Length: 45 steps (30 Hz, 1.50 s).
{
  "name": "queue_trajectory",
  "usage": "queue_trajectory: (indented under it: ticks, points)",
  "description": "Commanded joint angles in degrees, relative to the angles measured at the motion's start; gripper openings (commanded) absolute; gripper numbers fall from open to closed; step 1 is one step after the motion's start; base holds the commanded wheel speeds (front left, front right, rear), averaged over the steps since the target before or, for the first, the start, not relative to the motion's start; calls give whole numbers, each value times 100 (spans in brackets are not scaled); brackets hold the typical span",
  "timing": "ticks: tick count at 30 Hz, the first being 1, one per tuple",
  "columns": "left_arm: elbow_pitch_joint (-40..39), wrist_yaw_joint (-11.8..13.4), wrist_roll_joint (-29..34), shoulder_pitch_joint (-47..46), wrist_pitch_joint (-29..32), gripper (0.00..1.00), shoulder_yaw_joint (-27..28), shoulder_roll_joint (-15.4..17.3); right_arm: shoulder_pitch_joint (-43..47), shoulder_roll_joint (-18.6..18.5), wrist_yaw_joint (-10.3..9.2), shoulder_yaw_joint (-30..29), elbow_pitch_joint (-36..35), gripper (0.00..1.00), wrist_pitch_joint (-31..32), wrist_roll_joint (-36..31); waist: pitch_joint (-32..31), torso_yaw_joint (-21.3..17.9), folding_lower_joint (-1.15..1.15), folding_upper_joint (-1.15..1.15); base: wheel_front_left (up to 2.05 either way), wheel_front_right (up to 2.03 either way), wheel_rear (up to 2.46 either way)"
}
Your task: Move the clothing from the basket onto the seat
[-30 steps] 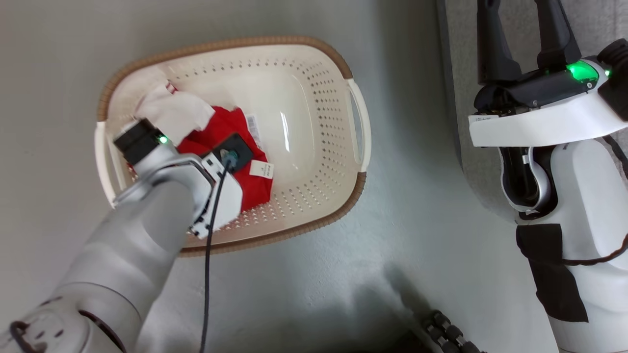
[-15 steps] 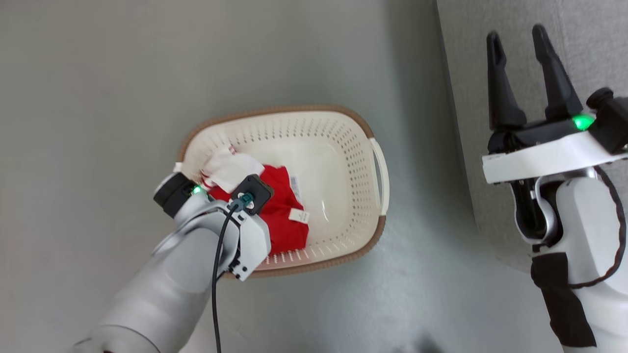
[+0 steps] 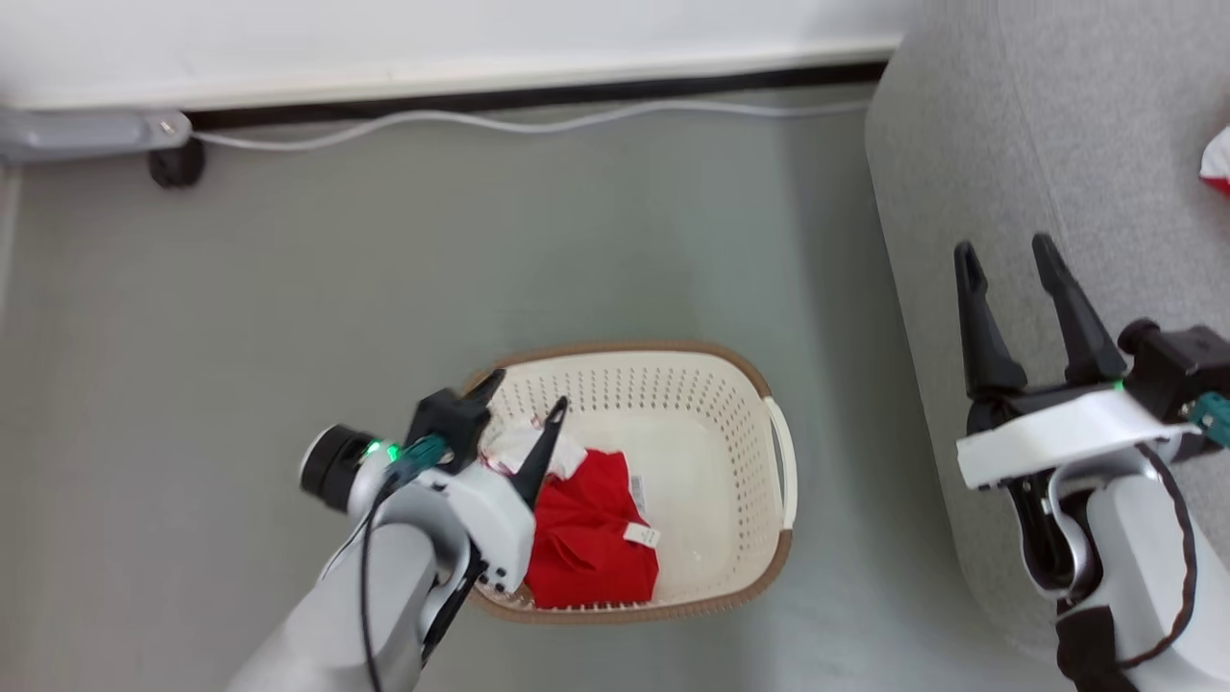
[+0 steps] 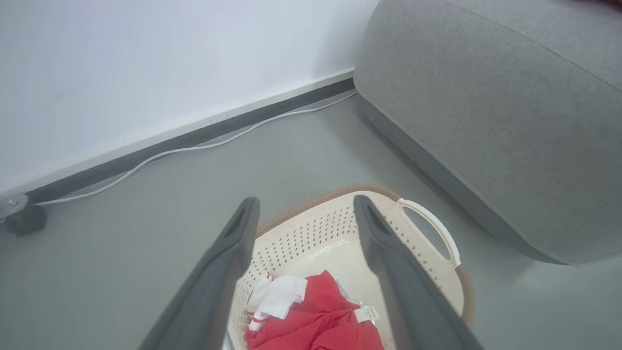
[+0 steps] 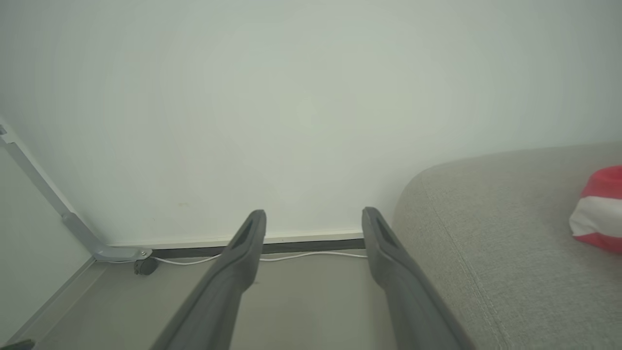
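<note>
– Clothing of soft red fabric with white trim (image 3: 591, 538): where is it, and is anything holding it?
– Crumpled in the left half of the cream perforated plastic basket (image 3: 716, 413). The left gripper (image 3: 528, 388) hovers above it, long dark fingers spread, empty.
– How will it handle?
– Light and limp, I'd judge; it will sag and drape. Pinch a thick fold in the red middle, not the small white tag (image 3: 639, 534).
– And farther off?
– The right gripper (image 3: 1003, 246) stands open and empty over the grey upholstered seat (image 3: 1057, 144), where another red-and-white piece (image 3: 1216, 159) lies.
</note>
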Motion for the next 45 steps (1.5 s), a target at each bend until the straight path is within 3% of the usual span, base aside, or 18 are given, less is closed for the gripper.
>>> queue_trajectory:
  ticks: [1, 12, 26, 34, 45]
  points:
    - [-373, 78, 94, 233, -59, 100, 429, 167, 180, -54, 17, 54, -81, 100, -33, -28, -371, 172, 0, 0, 0, 0, 0]
    - [-1647, 228, 519, 1505, -59, 100, 2140, 276, 731, -7, 17, -20, 38, 100, -33, -81, -1058, 263, 0, 0, 0, 0, 0]
    - [-2755, 113, 1177, 2878, -60, 100, 4143, 65, 1323, 128, 17, -36, 18, 100, -33, -158, -1612, 159, 0, 0, 0, 0, 0]
    - [-2901, -103, 1458, 3290, -60, 100, 4754, -130, 1538, 189, 17, -128, 0, 100, -33, -183, -1772, 165, 0, 0, 0, 0, 0]
    - [-2740, -362, 1712, 3341, -60, 100, 4922, -299, 1538, 211, 17, -84, 19, 100, -33, -188, -1787, 139, 0, 0, 0, 0, 0]
